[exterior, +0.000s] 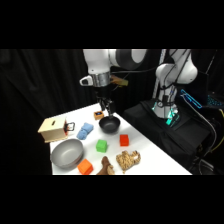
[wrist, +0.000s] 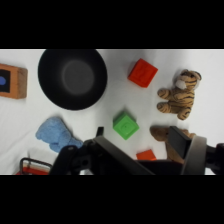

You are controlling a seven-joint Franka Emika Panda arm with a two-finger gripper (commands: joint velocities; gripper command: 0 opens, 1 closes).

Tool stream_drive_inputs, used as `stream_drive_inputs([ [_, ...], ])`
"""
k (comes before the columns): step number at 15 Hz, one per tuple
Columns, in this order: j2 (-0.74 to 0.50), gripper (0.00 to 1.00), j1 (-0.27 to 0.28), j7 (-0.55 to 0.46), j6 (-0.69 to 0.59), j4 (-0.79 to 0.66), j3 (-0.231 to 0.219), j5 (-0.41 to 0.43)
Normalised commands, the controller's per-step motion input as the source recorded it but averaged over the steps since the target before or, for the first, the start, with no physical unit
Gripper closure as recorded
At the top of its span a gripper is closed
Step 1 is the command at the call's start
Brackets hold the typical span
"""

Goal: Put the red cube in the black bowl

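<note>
**Red cube sitting loose, end effector up over the green cube**

The small bright red cube (exterior: 124, 140) (wrist: 142, 73) sits on the white tabletop (exterior: 155, 160), just right of the small glossy black bowl (exterior: 109, 124) (wrist: 73, 78) and not touching it. The end effector (exterior: 105, 107) hangs high above the green cube, off the red cube and carrying nothing. Its fingers are spread fully open.

A green cube (exterior: 102, 146) (wrist: 125, 125) sits in front of the bowl, with a striped tiger plush (exterior: 128, 160) (wrist: 177, 96) near the front edge. Bare tabletop shows to the right of the red cube. The bowl is empty.
</note>
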Motion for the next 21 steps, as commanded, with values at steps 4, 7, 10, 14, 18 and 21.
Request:
stream_drive_inputs([
  [4,-0.04,0.00,-0.010,0.09,0.00,-0.02,0.021,0.020],
  [7,-0.17,0.00,0.015,0.23,0.08,-0.17,0.037,0.066],
  [10,-0.25,0.00,0.043,0.25,0.19,-0.33,0.052,0.083],
  [14,-0.28,0.00,0.050,0.26,0.34,-0.43,0.048,0.087],
  [18,-0.25,0.00,0.038,0.28,0.48,-0.46,0.027,0.085],
  [21,-0.23,0.00,0.030,0.24,0.43,-0.42,0.015,0.046],
])
